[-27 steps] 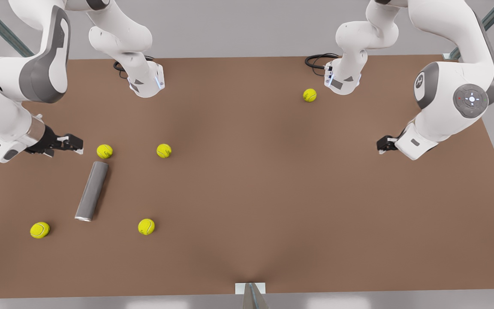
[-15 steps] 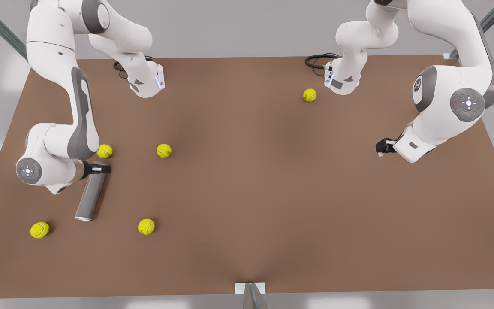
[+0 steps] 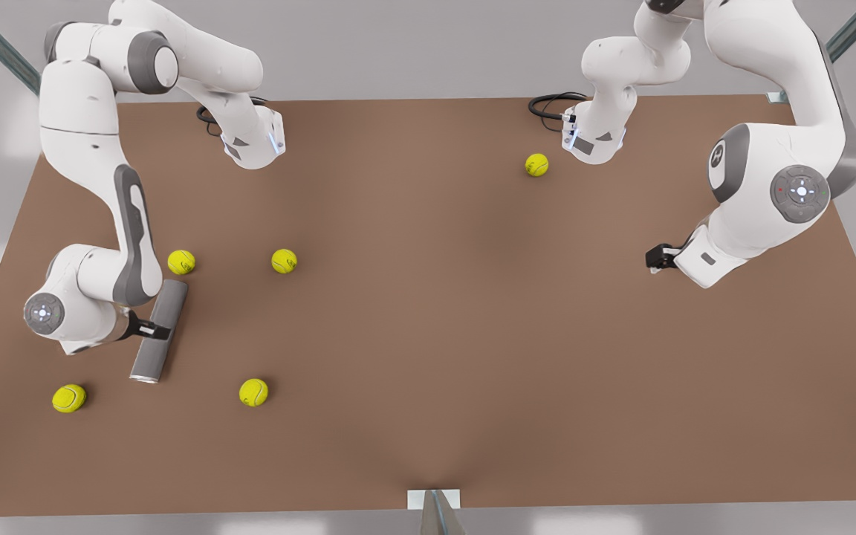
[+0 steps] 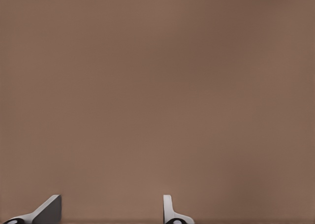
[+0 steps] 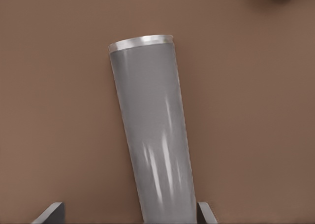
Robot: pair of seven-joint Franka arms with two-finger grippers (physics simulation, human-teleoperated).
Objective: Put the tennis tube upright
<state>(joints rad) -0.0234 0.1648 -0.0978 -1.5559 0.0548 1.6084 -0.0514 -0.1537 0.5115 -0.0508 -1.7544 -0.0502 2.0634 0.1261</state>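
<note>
tennis tube [image 3: 158, 330]: grey cylinder lying flat on the brown table [image 3: 472, 334], lower left of the front view, silvery rim toward the frame's bottom edge; not upright. right gripper [image 3: 151, 329]: over the tube's middle, fingers spread wide, one fingertip [image 5: 49, 213] on each side of the body in the right wrist view, tube [image 5: 150, 135] between them, no firm contact visible. tennis balls: five, four scattered around the tube, nearest [image 3: 181, 261] just beyond its plain end, one [image 3: 536, 164] upper centre-right. left gripper [image 3: 657, 257]: right side of the front view, waiting over bare table, fingers [image 4: 49, 210] parted.
</note>
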